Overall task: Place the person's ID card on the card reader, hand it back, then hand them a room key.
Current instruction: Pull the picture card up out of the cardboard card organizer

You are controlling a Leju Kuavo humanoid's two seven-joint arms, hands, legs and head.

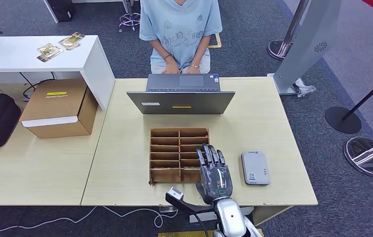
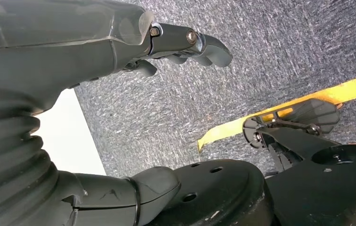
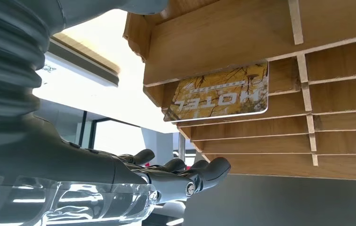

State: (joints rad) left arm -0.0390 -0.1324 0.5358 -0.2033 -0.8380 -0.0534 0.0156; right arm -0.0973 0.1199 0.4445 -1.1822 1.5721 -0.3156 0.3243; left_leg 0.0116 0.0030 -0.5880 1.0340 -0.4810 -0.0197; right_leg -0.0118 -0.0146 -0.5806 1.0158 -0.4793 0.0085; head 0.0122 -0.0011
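A: Where is the right hand [image 1: 214, 170] hovering?
B: Over the brown wooden slotted rack [image 1: 179, 154], fingers extended, gripping nothing.
A: And the yellow "HOTEL" key card [image 3: 219, 93]?
B: It is sitting in a rack slot.
A: The left hand [image 2: 72, 52]?
B: It is hanging over grey carpet, loosely curled, holding nothing.

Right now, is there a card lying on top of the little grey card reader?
No, the top of the grey card reader is bare, lying on the table beside the right hand.

Card reader [image 1: 255, 168] right of slotted rack [image 1: 179, 154], behind it laptop [image 1: 181, 95]
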